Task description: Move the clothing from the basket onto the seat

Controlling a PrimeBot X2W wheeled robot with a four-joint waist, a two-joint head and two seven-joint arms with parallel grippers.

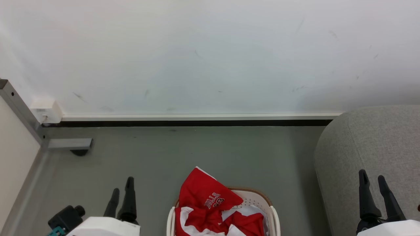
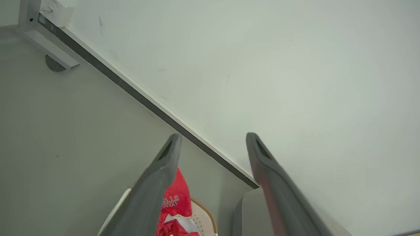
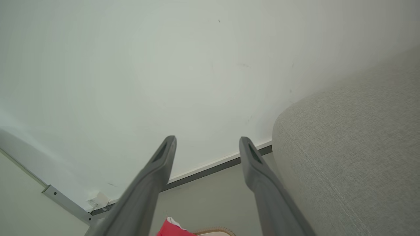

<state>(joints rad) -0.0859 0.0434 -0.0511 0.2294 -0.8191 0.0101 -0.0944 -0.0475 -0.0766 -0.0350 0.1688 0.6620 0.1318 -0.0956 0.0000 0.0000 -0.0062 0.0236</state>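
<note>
The clothing (image 1: 213, 206) lies heaped in the basket (image 1: 274, 214) at the bottom centre. The left gripper (image 1: 122, 184) stands at lower left and the right gripper (image 1: 371, 174) at lower right, over the seat (image 1: 370, 147). Both are spread wide, empty, apart from the clothing.

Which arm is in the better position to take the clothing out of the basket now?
Probably left. The left jaws, open, stand nearer the clothing piled in the basket; the right jaws, also open, hang by the seat, farther off.
</note>
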